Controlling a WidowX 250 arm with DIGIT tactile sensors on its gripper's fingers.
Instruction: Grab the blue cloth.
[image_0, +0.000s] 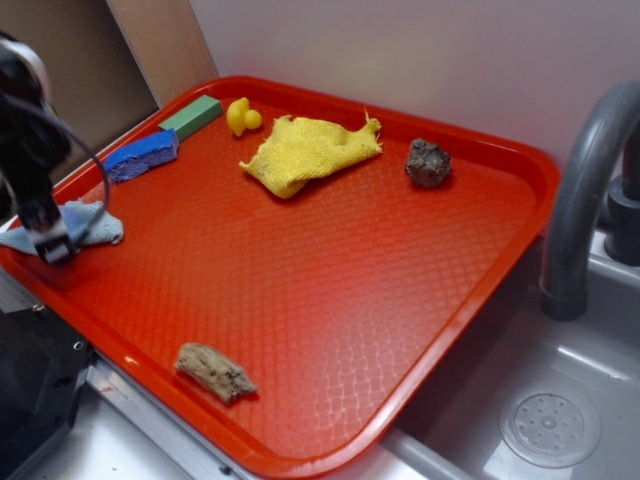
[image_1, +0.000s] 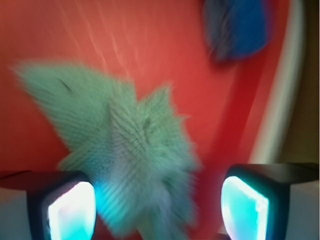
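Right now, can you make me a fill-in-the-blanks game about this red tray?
1. The fingers are spread apart over the pale ____ cloth.
2. The yellow cloth lies next to a little rubber ____.
3. The blue sponge lies on the tray beside a ____ block.
4. Off the tray's right side stands a grey ____.

Missing words: blue; duck; green; faucet

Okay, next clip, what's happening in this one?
A WidowX arm is working over a red tray beside a sink. Its gripper is open and sits over the blue cloth at the tray's left edge, with the cloth lying between the two fingers. Nothing is clamped yet. The blue sponge, yellow cloth, rubber duck and other items are apart from the gripper.
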